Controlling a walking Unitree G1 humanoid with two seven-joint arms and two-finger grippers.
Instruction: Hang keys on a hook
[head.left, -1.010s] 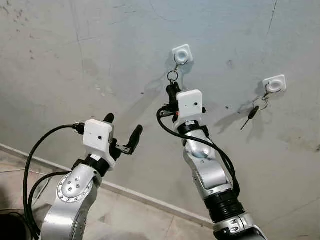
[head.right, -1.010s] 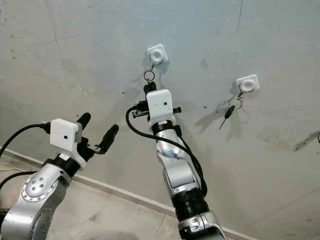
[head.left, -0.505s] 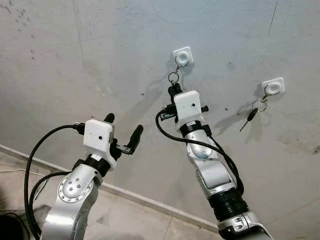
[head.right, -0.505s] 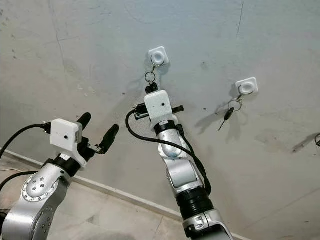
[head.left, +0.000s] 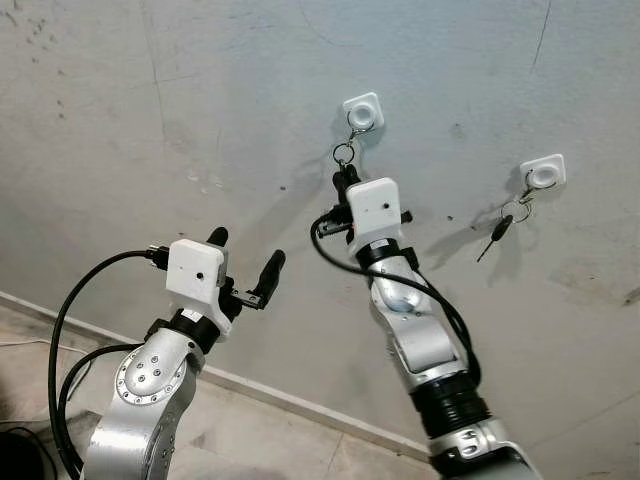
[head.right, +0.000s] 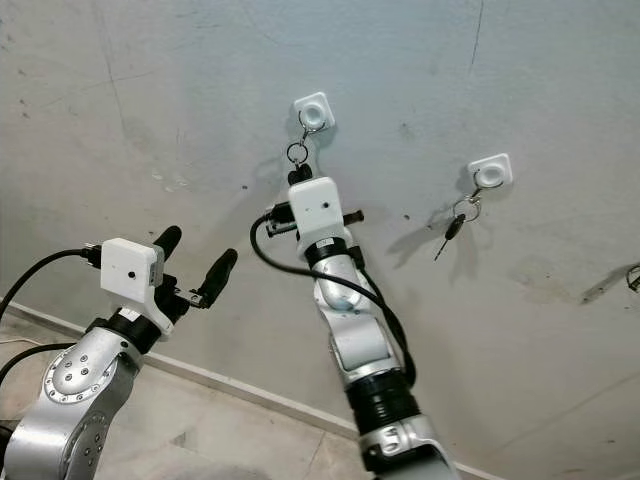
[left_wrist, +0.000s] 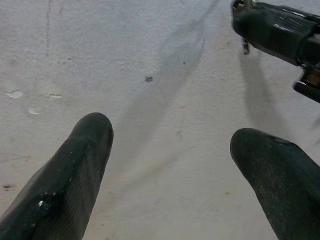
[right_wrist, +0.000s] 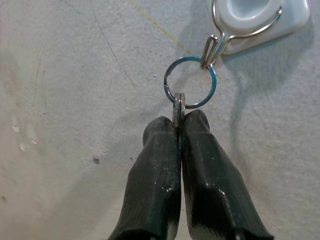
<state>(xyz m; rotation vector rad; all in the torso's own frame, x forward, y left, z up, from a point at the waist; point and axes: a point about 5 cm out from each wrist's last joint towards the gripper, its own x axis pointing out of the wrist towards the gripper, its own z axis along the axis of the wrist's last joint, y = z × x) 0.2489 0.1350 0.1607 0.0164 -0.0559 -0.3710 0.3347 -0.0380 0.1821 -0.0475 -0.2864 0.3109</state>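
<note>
Our right tool (right_wrist: 179, 131) is raised to the grey concrete wall (head.left: 150, 120), its two black fingers (right_wrist: 155, 165) clamped together on the flat head of a small metal key (right_wrist: 178, 106). The key's round steel ring (right_wrist: 190, 82) is already threaded on the wire clip of the white square plastic hook (head.left: 362, 110), so we judge the hanging all but done. Next we need to part the fingers and draw back without tugging the ring off. Our left tool (head.left: 243, 265) waits lower on the wall, fingers apart. Another key (head.left: 497, 234) hangs on a second white hook (head.left: 543, 172) toward the wall's right.
</note>
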